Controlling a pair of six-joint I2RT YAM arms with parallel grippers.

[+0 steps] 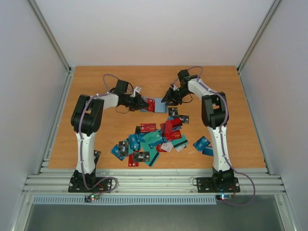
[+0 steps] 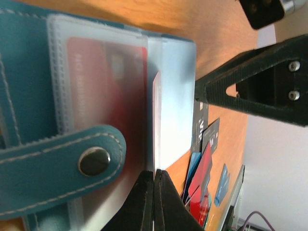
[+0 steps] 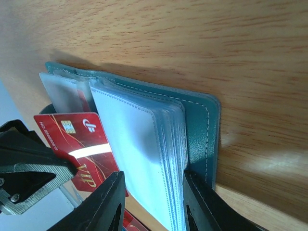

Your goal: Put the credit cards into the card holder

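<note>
The card holder (image 1: 159,102) lies open at the table's middle back, its teal cover (image 3: 199,125) down and clear sleeves (image 3: 134,139) fanned up. My right gripper (image 3: 153,175) has its jaws on either side of the sleeve stack, one finger (image 3: 204,202) between sleeves and cover. My left gripper (image 2: 154,172) is shut on a red credit card (image 3: 79,139), held edge-on at the sleeves' opening. Another red card (image 2: 96,86) shows through a frosted sleeve beside the snap strap (image 2: 62,159). In the top view the left gripper (image 1: 146,104) and right gripper (image 1: 167,100) are at opposite ends of the holder.
A loose heap of several red, teal, blue and black credit cards (image 1: 154,137) lies nearer the arm bases, with a few strays at the right (image 1: 203,144). Grey walls and metal rails (image 1: 154,183) bound the wooden table (image 1: 96,82).
</note>
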